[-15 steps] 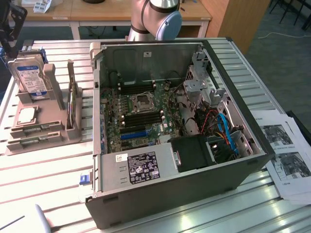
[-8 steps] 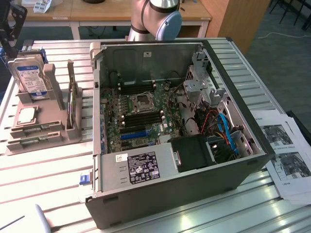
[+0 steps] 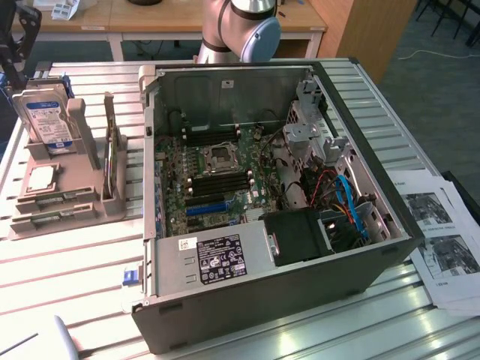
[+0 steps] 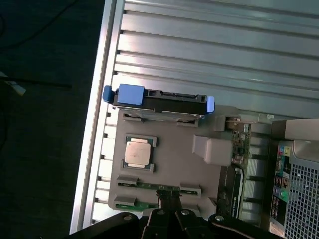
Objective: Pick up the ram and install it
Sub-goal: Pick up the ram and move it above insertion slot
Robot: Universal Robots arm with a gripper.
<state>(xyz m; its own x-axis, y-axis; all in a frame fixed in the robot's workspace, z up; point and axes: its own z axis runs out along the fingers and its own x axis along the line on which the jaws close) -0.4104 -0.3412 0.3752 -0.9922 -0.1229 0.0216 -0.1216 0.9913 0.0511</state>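
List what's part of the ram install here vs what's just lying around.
Job: ram in the grey holder; hand, shut, next to it; motherboard in the open case.
Lying about: hard drive; CPU; printed sheets.

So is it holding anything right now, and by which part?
Nothing is held: the jaws are shut and empty above the ram, which lies in its grey holder.

Black claw [image 4: 168, 199]. Green ram [image 4: 146, 185] close by its tip, in grey holder [image 4: 174, 164]. Silver chip [image 4: 138, 153] just past it, blue-capped drive [image 4: 159, 102] farther off. Ribbed silver table [image 4: 224, 50] all around.
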